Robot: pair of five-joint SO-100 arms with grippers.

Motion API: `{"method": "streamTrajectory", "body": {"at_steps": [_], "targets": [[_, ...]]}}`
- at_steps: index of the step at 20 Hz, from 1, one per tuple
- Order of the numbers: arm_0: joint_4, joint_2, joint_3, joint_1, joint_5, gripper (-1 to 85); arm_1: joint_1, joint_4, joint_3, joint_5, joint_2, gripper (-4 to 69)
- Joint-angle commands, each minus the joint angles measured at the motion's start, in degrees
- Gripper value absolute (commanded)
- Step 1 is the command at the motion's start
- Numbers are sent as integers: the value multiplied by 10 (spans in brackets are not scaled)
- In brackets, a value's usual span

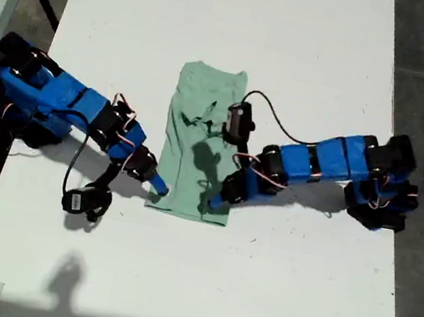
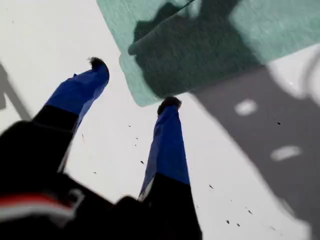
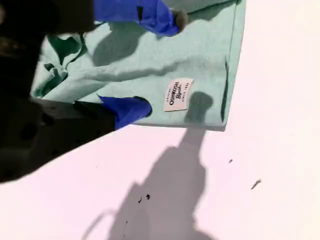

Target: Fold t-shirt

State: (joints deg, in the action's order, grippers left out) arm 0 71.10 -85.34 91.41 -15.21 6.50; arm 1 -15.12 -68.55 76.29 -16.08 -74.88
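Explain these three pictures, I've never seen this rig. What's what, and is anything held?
These are two small blue robot arms on a white table. The exterior view looks down from above. The other two pictures come from cameras riding on each arm's pincer.

A pale mint-green t-shirt lies folded into a narrow strip between the arms.

My first pincer, on the arm at the exterior view's left, is open over bare table, just short of a shirt corner.

My second pincer, on the other arm, is open over the shirt's edge beside a white sewn label.

Nothing is gripped.
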Motion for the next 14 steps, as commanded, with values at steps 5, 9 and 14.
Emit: {"method": "streamTrajectory", "body": {"at_steps": [5,9,14], "targets": [[-75,80,-40,-37,-13,263,-36,40,-63,3,59,257],[-102,161,-50,-27,-23,262,-46,78,-63,9,124,254],[-107,208,-60,-3,-37,61,-42,105,-62,13,163,63]]}}
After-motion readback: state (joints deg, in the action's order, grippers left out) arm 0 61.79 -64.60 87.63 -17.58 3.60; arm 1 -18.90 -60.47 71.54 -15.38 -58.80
